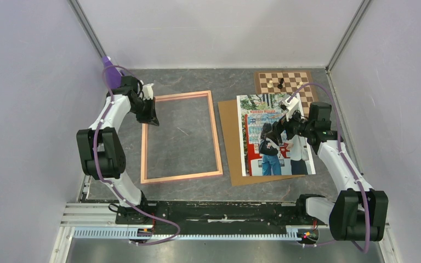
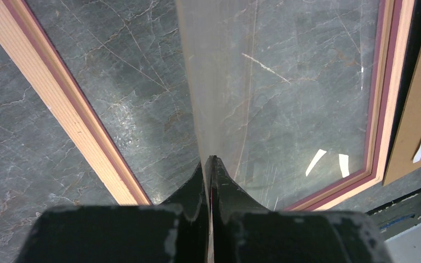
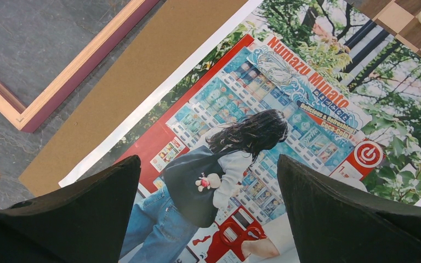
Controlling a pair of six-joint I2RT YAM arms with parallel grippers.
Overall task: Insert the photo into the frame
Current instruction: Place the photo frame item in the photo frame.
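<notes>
Black and shut tight, the left hand (image 1: 150,114) sits at the far left corner of the frame (image 1: 216,131). In its own wrist view the two fingers are pressed together on what looks like a thin clear sheet (image 2: 214,82) that stands up on its edge. I cannot tell for sure what that sheet is.

The frame lies flat on the grey bench (image 1: 186,189), pale wood side up. Its long sides run from near to far, and its middle shows only the bench.

Just to the right of the frame lies a brown board (image 1: 230,142). The photo (image 1: 250,150) lies flat on top of this board, picture side up. Its long sides also run from near to far, the same way as the frame.

The right hand (image 1: 268,137) hangs right above the photo, over the woman with dark hair. Its fingers stand wide apart and it has hold of nothing.

So the photo is straight below the right hand, and the frame is to the left of both. The right arm is much the nearer one. I think the photo needs to go left into the frame without much turning.
</notes>
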